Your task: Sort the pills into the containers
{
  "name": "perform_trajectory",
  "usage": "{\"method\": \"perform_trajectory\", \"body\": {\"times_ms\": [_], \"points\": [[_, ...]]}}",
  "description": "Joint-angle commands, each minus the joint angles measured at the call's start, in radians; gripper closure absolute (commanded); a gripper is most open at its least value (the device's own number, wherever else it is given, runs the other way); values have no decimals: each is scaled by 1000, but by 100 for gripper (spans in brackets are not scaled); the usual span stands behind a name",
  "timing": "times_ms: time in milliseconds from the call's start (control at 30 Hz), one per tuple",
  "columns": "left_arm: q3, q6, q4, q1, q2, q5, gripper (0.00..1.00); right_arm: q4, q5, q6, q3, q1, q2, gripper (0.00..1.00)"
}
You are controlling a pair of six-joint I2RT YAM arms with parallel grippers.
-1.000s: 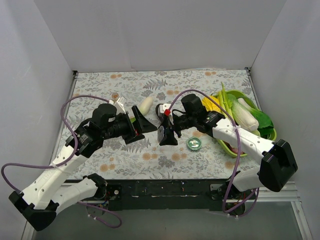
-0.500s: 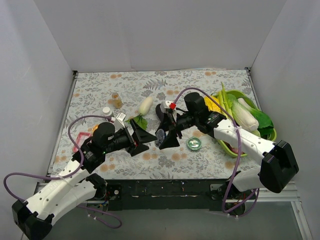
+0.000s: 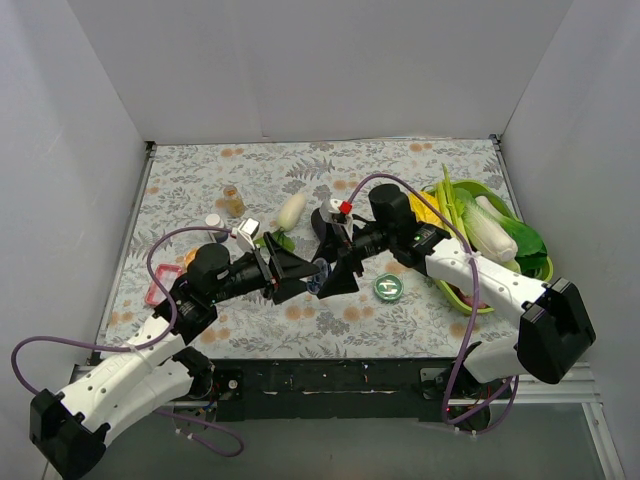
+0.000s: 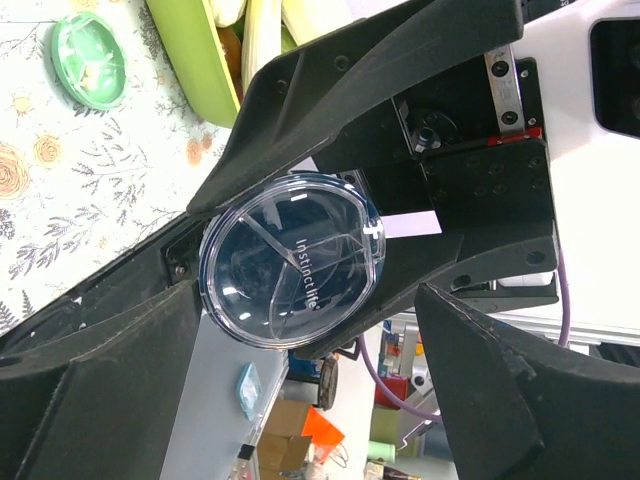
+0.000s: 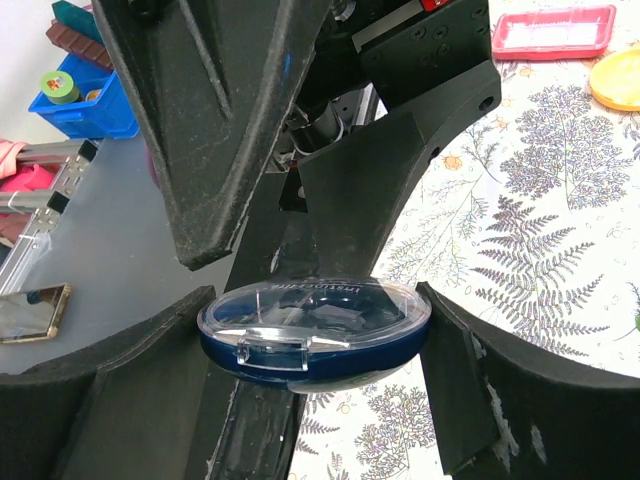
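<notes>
Holding the round blue tin (image 5: pixel 315 330) by its rim, the right gripper (image 3: pixel 335 276) has its two black fingers (image 5: pixel 480 400) pressed on opposite sides of the disc. The jaws stand wide but are closed on the tin, which hangs in the air over the middle of the flowered table (image 3: pixel 200 170). The left gripper (image 3: pixel 300 277) faces it directly, with its jaws wide apart and nothing between them touching. In the left wrist view the tin lies just ahead of the left fingers (image 4: pixel 100 390), centred in the gap, and its flat lid is turned toward that camera. The short axis of the disc therefore points along the left arm's reach, and the rim is what the left fingers could take. I judge that a handover or a lid opening depends on this, since both arms are equally near. The tin is shallow, with a dark glossy blue base, and its clear hard plastic lid has a small front latch and printed lettering. Dividing ribs show through the lid, but I cannot tell if pills are inside. The green-topped tin (image 3: pixel 389 288) lies flat on the table near the lime-green tray (image 3: pixel 470 306), and the amber bottle (image 3: pixel 233 201) stands well apart on the left side.
</notes>
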State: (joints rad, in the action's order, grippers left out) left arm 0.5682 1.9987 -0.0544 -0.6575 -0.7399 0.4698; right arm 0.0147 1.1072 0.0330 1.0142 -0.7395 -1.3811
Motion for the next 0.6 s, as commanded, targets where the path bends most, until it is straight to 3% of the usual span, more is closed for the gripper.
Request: {"method": "perform_trajectory", "body": {"times_ms": [0,267,567], "points": [[2,115,30,4,11,21,16,-1,-12,34,-8,5,-6,93],[90,42,-156,4,13,-5,20,-151,-102,212,12,3,-13,94],[119,35,-156,6,-9,0,21,-219,-155,298,23,-9,-4,94]]}}
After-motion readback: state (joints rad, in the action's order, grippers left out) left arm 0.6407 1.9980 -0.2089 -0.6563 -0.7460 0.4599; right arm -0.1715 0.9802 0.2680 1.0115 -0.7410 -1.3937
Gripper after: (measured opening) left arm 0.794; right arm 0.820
